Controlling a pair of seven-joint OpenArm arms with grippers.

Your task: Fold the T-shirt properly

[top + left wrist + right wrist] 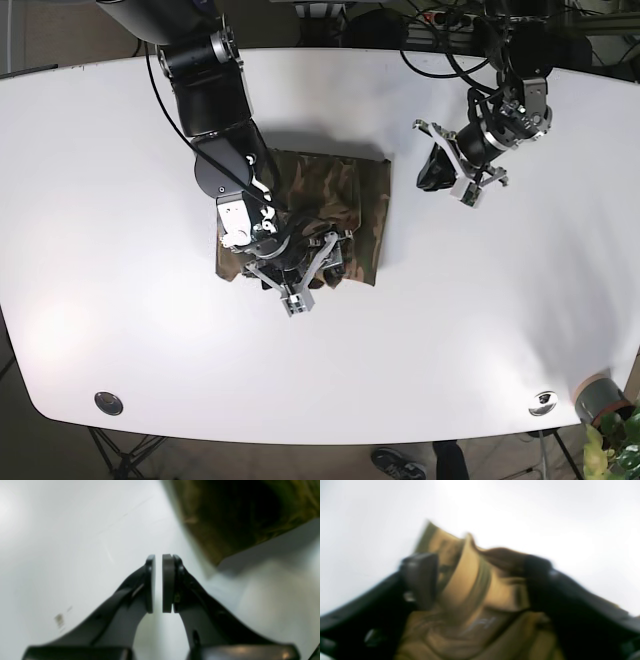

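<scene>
The right pincer (pixel 480 580) sits over the near edge of the camouflage T-shirt (pixel 345 205) on the white counter (pixel 120 200), a bunched fold between its fingers — not yet gripped, the fingers still closing. The left pincer (pixel 158 583) hovers beside the shirt's corner — nearly closed, holding nothing.
</scene>
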